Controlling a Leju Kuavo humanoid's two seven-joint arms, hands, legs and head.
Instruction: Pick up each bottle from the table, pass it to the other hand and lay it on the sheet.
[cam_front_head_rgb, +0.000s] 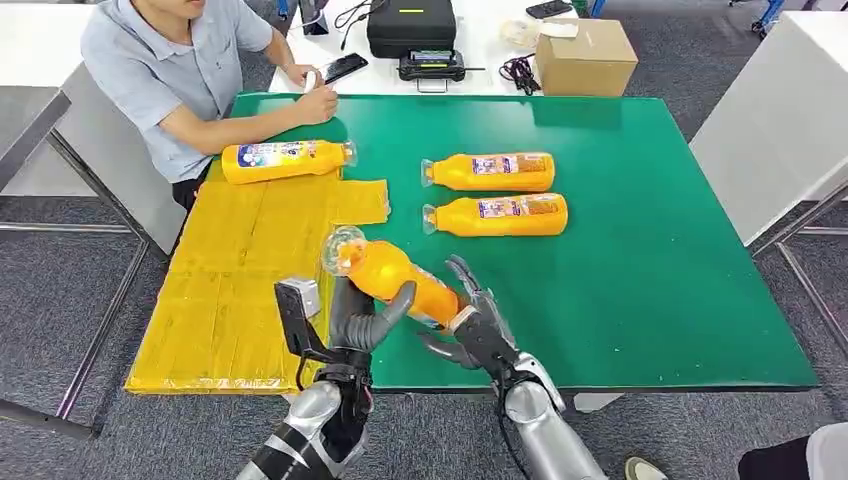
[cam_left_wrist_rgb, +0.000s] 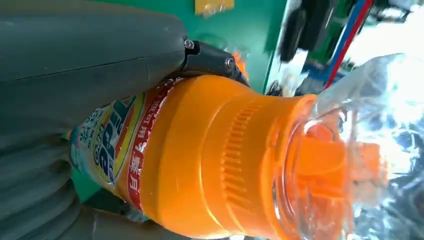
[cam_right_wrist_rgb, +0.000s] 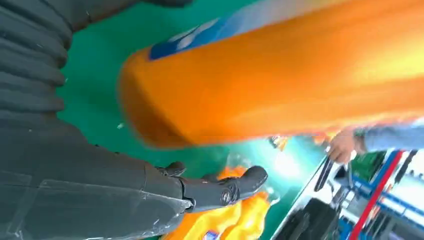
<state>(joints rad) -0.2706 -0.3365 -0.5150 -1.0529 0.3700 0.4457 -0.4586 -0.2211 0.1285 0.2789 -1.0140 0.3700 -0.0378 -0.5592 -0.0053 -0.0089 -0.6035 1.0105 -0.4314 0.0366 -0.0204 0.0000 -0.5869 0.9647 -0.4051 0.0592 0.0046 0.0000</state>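
Silver left hand (cam_front_head_rgb: 365, 315) grips a glossy orange bottle (cam_front_head_rgb: 395, 280) above the green table (cam_front_head_rgb: 640, 290); right hand (cam_front_head_rgb: 478, 325) spreads beside it, holding nothing. Crinkled yellow sheet (cam_front_head_rgb: 240, 270) bears one bottle.

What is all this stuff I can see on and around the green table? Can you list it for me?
Held bottle: one, orange with a clear cap, above the table's near edge, between both hands.
Bottles on the table: two, orange, lying side by side on bare green.
Bottle on the sheet: one, orange-yellow, at the sheet's far edge.
Sheet: one, yellow, over the table's left part.
Table: one, green top.
Cardboard box: one, brown, on the white table behind.
Black case: one, same white table.
Person: one, grey shirt, seated at the far left corner.
Left hand: grey, fingers around the held bottle.
Right hand: dark, fingers spread at the bottle's base.
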